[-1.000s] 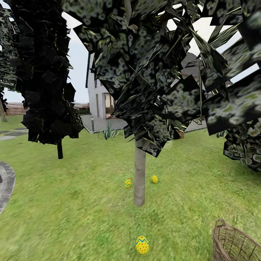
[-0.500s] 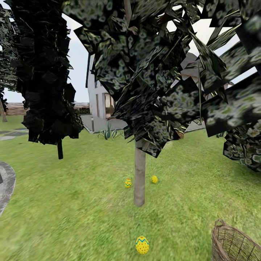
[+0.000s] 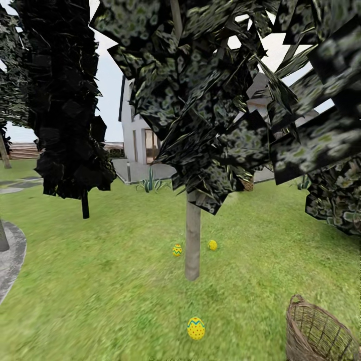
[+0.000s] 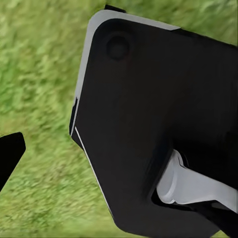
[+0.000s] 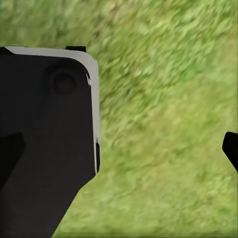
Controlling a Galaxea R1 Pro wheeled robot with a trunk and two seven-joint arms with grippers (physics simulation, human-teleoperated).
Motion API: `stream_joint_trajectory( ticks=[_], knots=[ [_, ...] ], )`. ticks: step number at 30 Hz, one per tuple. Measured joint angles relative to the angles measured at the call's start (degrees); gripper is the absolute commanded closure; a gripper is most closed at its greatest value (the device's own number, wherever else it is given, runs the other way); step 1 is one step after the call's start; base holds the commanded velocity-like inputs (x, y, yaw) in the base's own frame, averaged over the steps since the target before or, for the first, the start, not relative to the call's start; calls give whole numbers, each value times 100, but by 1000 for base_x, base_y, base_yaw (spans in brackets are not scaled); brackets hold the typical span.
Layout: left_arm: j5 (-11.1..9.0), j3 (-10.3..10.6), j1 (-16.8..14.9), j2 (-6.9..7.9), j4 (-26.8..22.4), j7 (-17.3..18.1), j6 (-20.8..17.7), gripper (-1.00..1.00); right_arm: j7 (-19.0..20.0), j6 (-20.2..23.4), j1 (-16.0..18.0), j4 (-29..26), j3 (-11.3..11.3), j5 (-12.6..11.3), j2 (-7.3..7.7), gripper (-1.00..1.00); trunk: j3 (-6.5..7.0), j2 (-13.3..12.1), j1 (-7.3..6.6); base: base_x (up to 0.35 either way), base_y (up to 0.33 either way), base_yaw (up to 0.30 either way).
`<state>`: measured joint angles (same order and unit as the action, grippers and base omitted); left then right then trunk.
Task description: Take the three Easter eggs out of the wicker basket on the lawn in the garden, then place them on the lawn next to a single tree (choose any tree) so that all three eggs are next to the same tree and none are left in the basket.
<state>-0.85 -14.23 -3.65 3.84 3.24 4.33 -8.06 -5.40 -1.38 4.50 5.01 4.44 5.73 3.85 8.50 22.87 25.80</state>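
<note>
Yellow Easter eggs (image 3: pixel 196 328) | all three ringing tree (image 3: pixel 192 240): 6, 10, 2 o'clock | wicker basket (image 3: pixel 315 331) apart at 4 | jaws' state: cannot tell

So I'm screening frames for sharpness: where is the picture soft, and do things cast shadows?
Head view: eggs, trunk and basket read clearly, with no cast shadows on the lawn; both wrist views: grass smeared and soft.
</note>
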Motion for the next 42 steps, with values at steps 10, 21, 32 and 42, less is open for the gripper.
stream_joint_trajectory(
  ticks=[10,21,32,42],
  knots=[
    [-2,6,0,-5,-9,0,0,-100,-1,2,0,-1,-4,0,0,-100,0,0,0,-342,0,0],
    [5,4,0,-9,-9,0,-2,-100,0,11,0,0,-16,11,-6,-100,0,1,-4,-71,0,0],
    [6,1,6,-130,15,0,-5,-100,-13,22,0,27,-31,51,-169,-100,0,1,-4,0,0,0],
    [0,2,316,-103,26,0,79,-100,-17,37,-143,44,-31,52,-186,-100,0,0,-1,-146,0,0]
  ],
)
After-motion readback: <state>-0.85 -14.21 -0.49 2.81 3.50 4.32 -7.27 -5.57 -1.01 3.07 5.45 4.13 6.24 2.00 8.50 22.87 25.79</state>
